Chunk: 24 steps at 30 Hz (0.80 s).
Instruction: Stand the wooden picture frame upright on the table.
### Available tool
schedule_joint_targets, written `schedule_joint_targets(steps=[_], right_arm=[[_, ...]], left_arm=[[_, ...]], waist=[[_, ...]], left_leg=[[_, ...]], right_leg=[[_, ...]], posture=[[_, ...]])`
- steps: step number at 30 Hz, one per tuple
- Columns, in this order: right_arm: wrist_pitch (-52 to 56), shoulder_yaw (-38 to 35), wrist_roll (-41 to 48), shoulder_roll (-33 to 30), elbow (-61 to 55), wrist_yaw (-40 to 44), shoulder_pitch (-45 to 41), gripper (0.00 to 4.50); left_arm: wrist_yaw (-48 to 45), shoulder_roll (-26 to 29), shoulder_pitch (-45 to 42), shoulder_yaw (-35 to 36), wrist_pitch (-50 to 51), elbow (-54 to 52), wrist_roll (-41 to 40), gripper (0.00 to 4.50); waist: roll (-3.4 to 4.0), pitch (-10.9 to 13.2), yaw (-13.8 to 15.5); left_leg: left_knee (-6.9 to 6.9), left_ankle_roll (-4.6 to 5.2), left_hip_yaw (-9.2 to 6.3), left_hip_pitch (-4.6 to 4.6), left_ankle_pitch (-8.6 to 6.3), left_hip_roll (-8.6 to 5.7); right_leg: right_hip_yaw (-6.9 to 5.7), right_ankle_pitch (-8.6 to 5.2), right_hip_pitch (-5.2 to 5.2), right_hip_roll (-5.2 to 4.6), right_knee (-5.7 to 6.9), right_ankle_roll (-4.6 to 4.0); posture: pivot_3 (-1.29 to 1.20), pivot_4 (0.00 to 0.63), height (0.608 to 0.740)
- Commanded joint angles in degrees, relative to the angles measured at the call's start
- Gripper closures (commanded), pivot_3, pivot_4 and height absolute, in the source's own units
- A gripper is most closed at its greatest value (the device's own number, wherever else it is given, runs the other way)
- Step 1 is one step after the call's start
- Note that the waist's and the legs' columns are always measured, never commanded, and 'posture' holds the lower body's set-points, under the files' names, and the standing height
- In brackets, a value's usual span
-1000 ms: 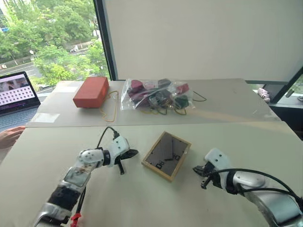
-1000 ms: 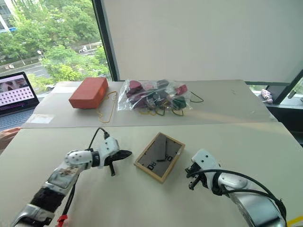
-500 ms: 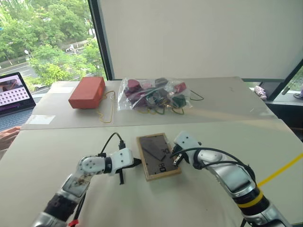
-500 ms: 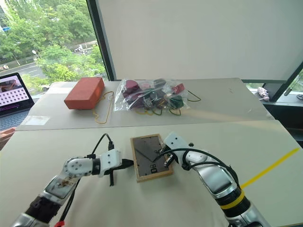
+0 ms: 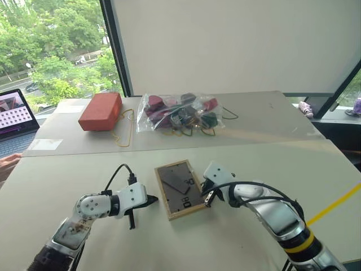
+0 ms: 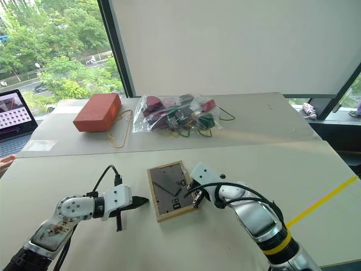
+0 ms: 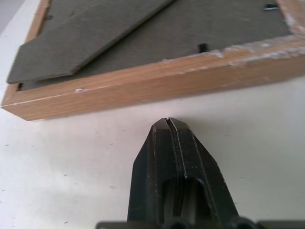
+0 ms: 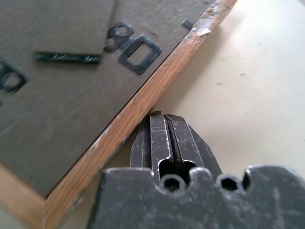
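Note:
The wooden picture frame (image 5: 179, 189) lies face down on the table (image 5: 67, 169), with its dark grey back and folded black stand facing up. My left gripper (image 5: 152, 200) is shut and lies level just left of the frame's left edge. In the left wrist view its shut tips (image 7: 169, 121) stop a small gap short of the light-wood edge (image 7: 157, 81). My right gripper (image 5: 207, 197) is also shut and sits at the frame's right edge. In the right wrist view its tips (image 8: 162, 115) rest against the wooden rim (image 8: 143, 102).
On the far table sit an orange-red box (image 5: 100, 111), a clear bag of small items (image 5: 179, 112) and a loop of yellow cord (image 5: 125, 132). A laptop (image 5: 14, 113) and a person's hand (image 5: 5, 164) are at the left edge. A yellow line (image 5: 333, 206) crosses at the right.
My right gripper has swung left from open table to the frame's right edge, and the frame has turned and slid left. My left gripper has drawn back a little.

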Motion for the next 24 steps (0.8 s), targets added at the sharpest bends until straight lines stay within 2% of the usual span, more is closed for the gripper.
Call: schedule_joint_targets(steps=[1,12,19,24], right_arm=[[3.1,2.42,2.49,0.76,-4.19,2.04,1.16,4.47],[6.89,2.07,2.87,1.82,-5.19,1.37,0.88,4.47],[6.15,0.1,1.75,-0.64,-2.89,0.82,0.54,4.47],[4.99,0.37,2.6,-0.99,-3.06,1.69,0.69,4.47]], left_arm=[[1.32,-0.88,-1.93,-1.01,-0.69,3.09,2.78,4.5],[0.03,-1.31,-5.05,-1.27,-3.26,7.75,4.15,4.5],[-1.63,5.06,1.84,3.12,-3.07,4.64,3.09,4.5],[-1.55,8.14,4.36,5.73,-8.5,3.75,2.69,4.5]], waist=[[0.0,0.0,-0.01],[0.0,0.0,-0.01],[0.01,-0.01,-0.37],[0.01,-0.01,0.0]], left_leg=[[0.0,0.0,0.0,0.0,0.0,0.0],[0.01,-0.01,-0.01,0.03,0.01,0.0],[-0.04,-0.01,0.01,0.05,0.0,0.02],[-0.04,-0.01,0.02,0.12,0.0,0.03]], right_leg=[[0.0,0.0,0.0,0.0,0.0,0.0],[-0.01,0.0,-0.01,0.0,0.04,0.0],[-0.01,-0.02,-0.04,0.01,0.04,-0.03],[-0.01,-0.03,0.02,0.01,0.04,-0.05]], posture=[[0.0,0.15,0.74],[0.0,0.15,0.74],[0.0,0.15,0.74],[0.0,0.15,0.74]])
